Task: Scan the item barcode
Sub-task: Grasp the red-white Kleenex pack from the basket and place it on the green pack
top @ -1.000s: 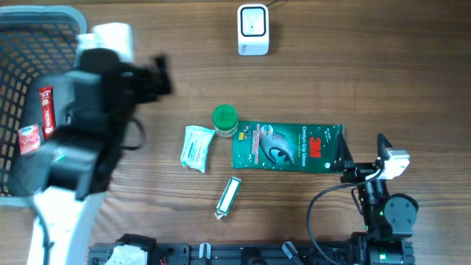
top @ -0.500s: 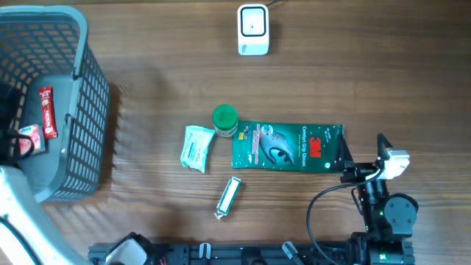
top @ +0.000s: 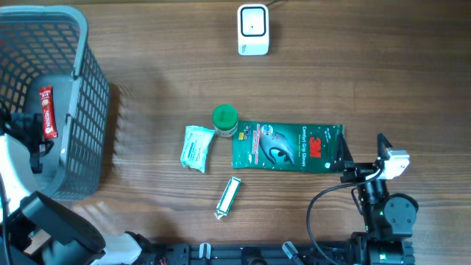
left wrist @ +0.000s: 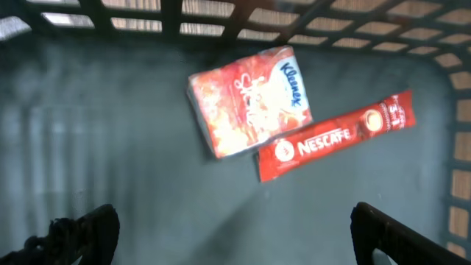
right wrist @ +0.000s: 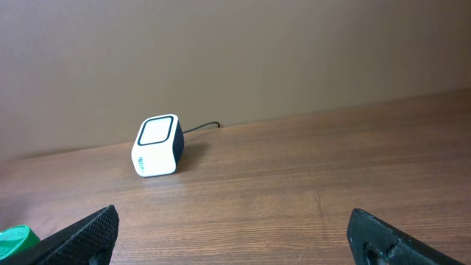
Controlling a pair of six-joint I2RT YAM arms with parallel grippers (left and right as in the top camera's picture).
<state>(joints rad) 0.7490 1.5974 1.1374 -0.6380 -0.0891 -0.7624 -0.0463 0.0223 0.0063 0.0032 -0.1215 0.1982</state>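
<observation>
The white barcode scanner (top: pixel 252 29) stands at the table's far middle and also shows in the right wrist view as the scanner (right wrist: pixel 157 145). Items on the table: a green-capped bottle (top: pixel 224 118), a green 3M glove pack (top: pixel 287 146), a white tissue packet (top: pixel 197 147) and a small stick pack (top: pixel 229 196). My left gripper (left wrist: pixel 235 246) hangs open inside the grey basket (top: pixel 81 110), above a red Kleenex pack (left wrist: pixel 250 99) and a red Nescafe stick (left wrist: pixel 335 136), holding nothing. My right gripper (right wrist: pixel 235 243) is open and empty, well above the table by the glove pack's right end.
The basket fills the far left corner, and my left arm (top: pixel 22 169) reaches over its near left side. The right arm's base (top: pixel 386 213) and cable sit at the near right. A green cap (right wrist: pixel 15 237) shows at the right wrist view's left edge.
My left gripper has moved from above the basket's right side left and down into the basket. The right arm and the table items have not moved.
</observation>
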